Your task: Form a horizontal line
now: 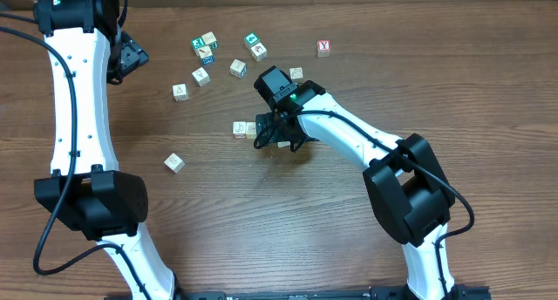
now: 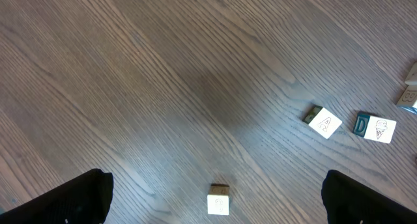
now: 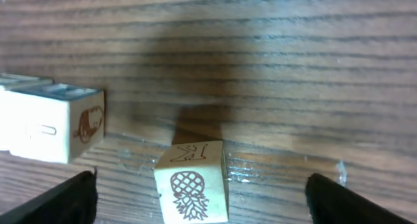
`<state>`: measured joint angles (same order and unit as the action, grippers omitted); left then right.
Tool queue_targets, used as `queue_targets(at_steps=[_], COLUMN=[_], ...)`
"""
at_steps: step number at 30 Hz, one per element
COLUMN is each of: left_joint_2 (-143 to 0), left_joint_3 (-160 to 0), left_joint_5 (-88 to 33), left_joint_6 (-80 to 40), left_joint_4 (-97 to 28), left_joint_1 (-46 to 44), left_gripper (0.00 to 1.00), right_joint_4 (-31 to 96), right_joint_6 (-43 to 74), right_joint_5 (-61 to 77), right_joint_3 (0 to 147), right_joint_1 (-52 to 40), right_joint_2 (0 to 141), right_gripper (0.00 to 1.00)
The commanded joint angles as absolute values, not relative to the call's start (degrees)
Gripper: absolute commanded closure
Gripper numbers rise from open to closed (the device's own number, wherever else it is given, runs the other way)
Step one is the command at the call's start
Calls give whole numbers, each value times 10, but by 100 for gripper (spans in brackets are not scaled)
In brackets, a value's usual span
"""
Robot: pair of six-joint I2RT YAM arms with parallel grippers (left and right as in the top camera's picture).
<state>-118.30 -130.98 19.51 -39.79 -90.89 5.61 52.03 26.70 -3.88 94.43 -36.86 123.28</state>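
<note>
Two pale cubes stand side by side, touching, in a short row at mid-table. In the right wrist view that pair sits at the left. A gap separates it from a third pale cube with a pineapple print. My right gripper is open around the pineapple cube, and both dark fingers stand well clear of its sides. From overhead the right gripper hides most of that cube. My left gripper hangs open at the far left, high above a lone pale cube.
Loose cubes are scattered at the back: pale ones, teal-faced ones and a red Y cube. Another pale cube lies at front left. The left arm runs along the left side.
</note>
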Motion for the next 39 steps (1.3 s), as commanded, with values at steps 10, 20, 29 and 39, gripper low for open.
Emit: queue_targets(at_steps=[10,20,29,39], left_joint_2=[-1178,-1178,-1178,-1178], left_joint_3=[-1317,-1317,-1317,-1317], left_joint_5=[196,196,196,196], left_joint_6=[-385,-385,-385,-385], left_joint_4=[-910,-910,-910,-910], left_joint_1=[52,52,52,52], left_gripper=[0,0,0,0], right_joint_4=[521,527,528,528], right_joint_6=[266,266,266,266], right_joint_5=[-44,-45,-45,-58], right_joint_3=[941,941,941,941], right_joint_1=[-371,-371,-369,-369], right_joint_2=[1236,1236,1236,1236], right_gripper=[4,17,24,41])
